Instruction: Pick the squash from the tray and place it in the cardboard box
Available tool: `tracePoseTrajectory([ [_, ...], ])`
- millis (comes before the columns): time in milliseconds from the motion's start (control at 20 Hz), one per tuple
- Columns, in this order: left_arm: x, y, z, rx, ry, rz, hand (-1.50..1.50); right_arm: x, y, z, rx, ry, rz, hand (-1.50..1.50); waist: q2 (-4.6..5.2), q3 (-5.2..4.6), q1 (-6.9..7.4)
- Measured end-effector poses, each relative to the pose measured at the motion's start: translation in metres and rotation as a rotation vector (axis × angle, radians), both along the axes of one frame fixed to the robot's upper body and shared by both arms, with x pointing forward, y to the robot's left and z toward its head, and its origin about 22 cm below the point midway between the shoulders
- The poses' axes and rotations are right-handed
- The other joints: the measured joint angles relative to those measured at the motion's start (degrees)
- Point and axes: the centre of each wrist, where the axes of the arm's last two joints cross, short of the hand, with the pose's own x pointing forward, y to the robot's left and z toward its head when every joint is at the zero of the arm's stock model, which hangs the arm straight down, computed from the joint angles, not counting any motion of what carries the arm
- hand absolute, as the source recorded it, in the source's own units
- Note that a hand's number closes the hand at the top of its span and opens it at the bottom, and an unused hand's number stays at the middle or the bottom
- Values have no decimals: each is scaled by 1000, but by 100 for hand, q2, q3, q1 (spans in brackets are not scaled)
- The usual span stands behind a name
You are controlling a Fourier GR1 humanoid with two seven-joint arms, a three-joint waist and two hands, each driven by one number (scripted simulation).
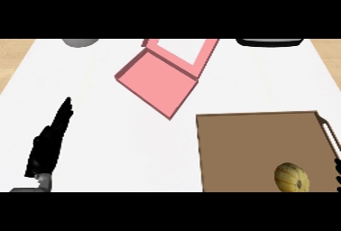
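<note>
Left hand: shown at the lower left of the frame, seen edge-on, fingers straight and held together, pointed toward the upper edge. Nothing is held. It is judged to be at rest, well apart from every task item.
Left forearm: only a short grey stub is shown at the lower edge, under the hand.
Right hand: a dark sliver at the right edge, just beside the tray, is taken to be part of it. Whether it is open or closed cannot be told.
Squash: pale yellow and ribbed, it is found on the tray at the lower right of the frame, close to the lower edge. It is touched by neither hand.
Tray: brown and flat, with a pale handle on its right side. The lower right of the frame is filled by it.
Box: pink, opened and set at an angle in the upper middle, well apart from the tray. No squash is seen in it.
Done: nothing of the task, as judged from this layout.
Left: the squash is yet to be reached, grasped, lifted, carried up and leftward to the box, and released inside.
Other things: a grey round item and a dark item are cut off at the upper edge.
</note>
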Motion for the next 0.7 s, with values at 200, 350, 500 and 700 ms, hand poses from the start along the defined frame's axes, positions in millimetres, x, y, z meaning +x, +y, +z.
tracePoseTrajectory([
  [200,2,-1,5,1,3,0,0,-5,4,-10,-2,1,-8,-150,-2,0,-10],
  [350,4,-2,5,6,-1,2,0,3,-3,-15,-8,4,-18,-150,-1,0,-5],
  [500,-2,-2,3,0,0,-1,0,7,3,-15,-10,-4,-12,-150,-1,2,0],
  [700,-2,-2,8,0,1,-3,0,15,8,-22,-9,-12,-17,-150,0,2,3],
])
